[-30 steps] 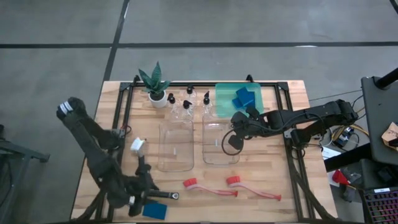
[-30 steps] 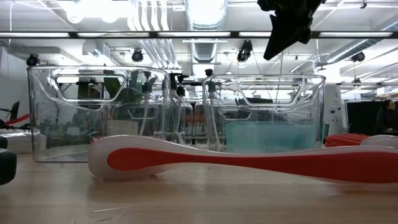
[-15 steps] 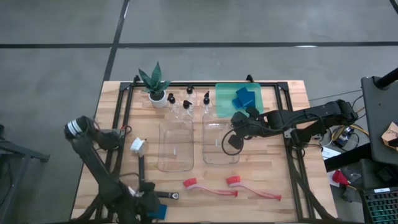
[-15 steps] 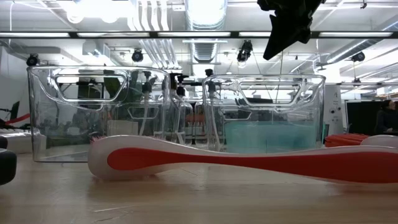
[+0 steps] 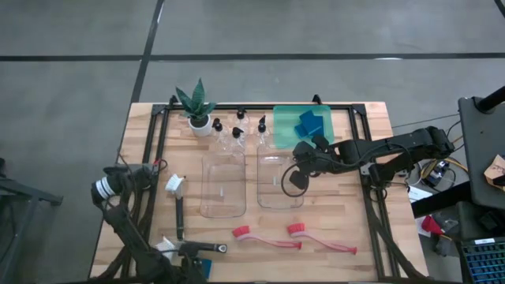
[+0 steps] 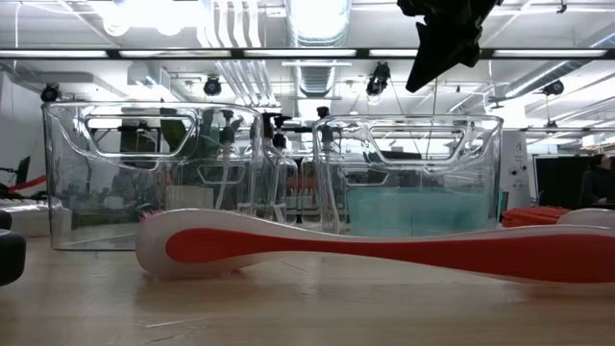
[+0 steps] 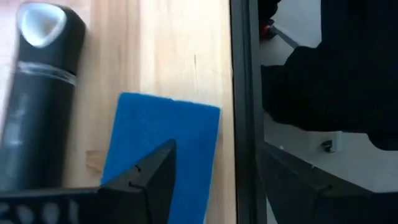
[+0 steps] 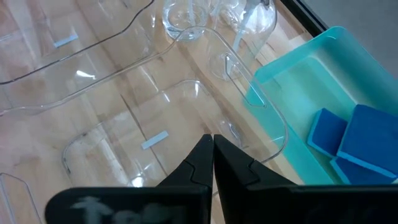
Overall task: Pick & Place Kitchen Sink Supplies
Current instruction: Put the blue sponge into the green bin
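Left arm swung nearer; fingers (image 7: pixel 149 180) apart over blue sponge (image 7: pixel 163 149), long axis along table edge.

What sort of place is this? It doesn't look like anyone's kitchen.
Probably a robotics lab or workshop, not a home. The wooden table stands on a bare concrete floor, exposed ceiling ducts and strip lights run overhead, and cables trail beside the table.

Blue sponge (image 7: pixel 163 146) beside black, seemingly brush, handle (image 7: pixel 38 99)
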`<state>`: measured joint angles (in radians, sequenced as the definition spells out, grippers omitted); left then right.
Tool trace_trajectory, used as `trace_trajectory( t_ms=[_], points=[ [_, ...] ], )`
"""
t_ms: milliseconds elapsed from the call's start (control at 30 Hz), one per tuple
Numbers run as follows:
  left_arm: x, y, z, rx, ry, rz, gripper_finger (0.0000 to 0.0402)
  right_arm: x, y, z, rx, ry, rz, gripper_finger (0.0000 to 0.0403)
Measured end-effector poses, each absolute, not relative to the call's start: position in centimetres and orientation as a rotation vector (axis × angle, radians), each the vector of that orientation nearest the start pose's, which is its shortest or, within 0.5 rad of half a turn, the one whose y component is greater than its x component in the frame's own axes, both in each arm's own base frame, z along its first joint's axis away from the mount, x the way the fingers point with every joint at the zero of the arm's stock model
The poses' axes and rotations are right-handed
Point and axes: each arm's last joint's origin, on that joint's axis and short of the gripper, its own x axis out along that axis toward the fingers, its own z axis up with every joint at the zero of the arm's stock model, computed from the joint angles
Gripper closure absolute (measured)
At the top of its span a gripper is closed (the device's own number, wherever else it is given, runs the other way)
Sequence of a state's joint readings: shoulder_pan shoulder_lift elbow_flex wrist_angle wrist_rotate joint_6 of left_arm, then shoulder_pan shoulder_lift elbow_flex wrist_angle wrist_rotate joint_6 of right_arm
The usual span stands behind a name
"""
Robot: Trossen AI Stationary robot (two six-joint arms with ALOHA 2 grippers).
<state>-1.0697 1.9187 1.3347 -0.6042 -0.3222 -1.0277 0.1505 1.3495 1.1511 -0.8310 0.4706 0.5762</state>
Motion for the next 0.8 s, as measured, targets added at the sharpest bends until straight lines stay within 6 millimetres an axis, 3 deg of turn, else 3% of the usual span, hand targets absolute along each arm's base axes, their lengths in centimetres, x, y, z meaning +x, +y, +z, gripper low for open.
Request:
trace_trajectory(
  t_ms=[433, 567, 800],
  points=[
    [19.2, -33.5, 15.0, -0.055, 1.137, -0.038, 0.02, 26.2, 2.6, 29.2, 0.23, 0.846, -0.564, 0.0394],
    [19.2, -33.3, 14.7, -0.009, 1.124, -0.016, 0.0248, 26.2, 2.6, 29.2, 0.23, 0.845, -0.564, 0.0394],
    [19.3, -33.0, 14.6, 0.058, 1.11, -0.018, 0.0375, 26.2, 2.7, 29.2, 0.23, 0.844, -0.561, 0.0394]
  ],
)
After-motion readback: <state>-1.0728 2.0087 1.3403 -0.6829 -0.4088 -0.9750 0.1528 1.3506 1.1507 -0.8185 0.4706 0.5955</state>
